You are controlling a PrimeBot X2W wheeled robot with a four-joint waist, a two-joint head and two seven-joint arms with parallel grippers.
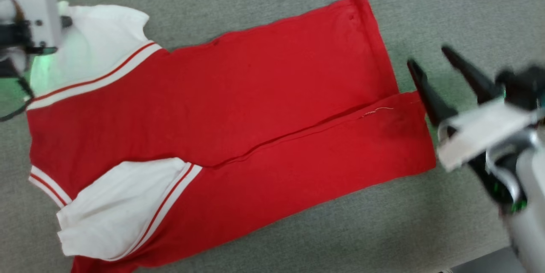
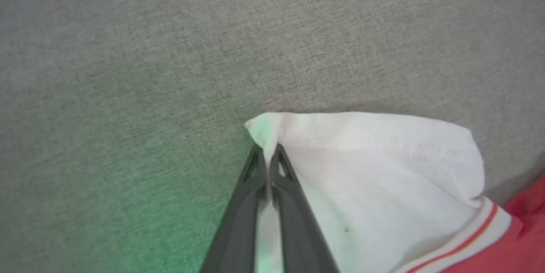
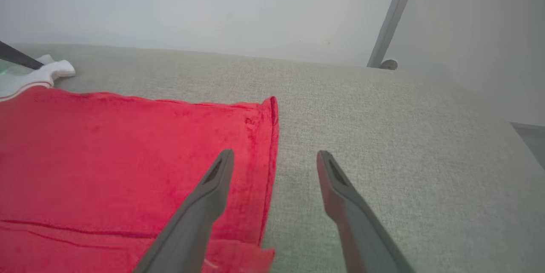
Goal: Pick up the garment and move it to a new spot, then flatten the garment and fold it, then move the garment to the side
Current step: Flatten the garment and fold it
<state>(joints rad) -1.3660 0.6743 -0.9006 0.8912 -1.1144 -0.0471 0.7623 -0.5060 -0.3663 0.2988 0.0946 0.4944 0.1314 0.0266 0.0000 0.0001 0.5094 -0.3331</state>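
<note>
The garment lies spread on the grey fabric surface, red side up and folded lengthwise. Its white sleeve pieces with red-striped trim are at the left. My left gripper is shut on the corner of the far white sleeve, with the cloth pinched between its tips. The head view shows that gripper at the upper left. My right gripper stands open just off the garment's right hem. In the right wrist view its fingers straddle the hem edge, one over red cloth and one over bare surface.
The grey fabric surface runs out on all sides of the garment. Its front edge shows at the lower right. A pale wall and a slanted metal post stand beyond the far edge.
</note>
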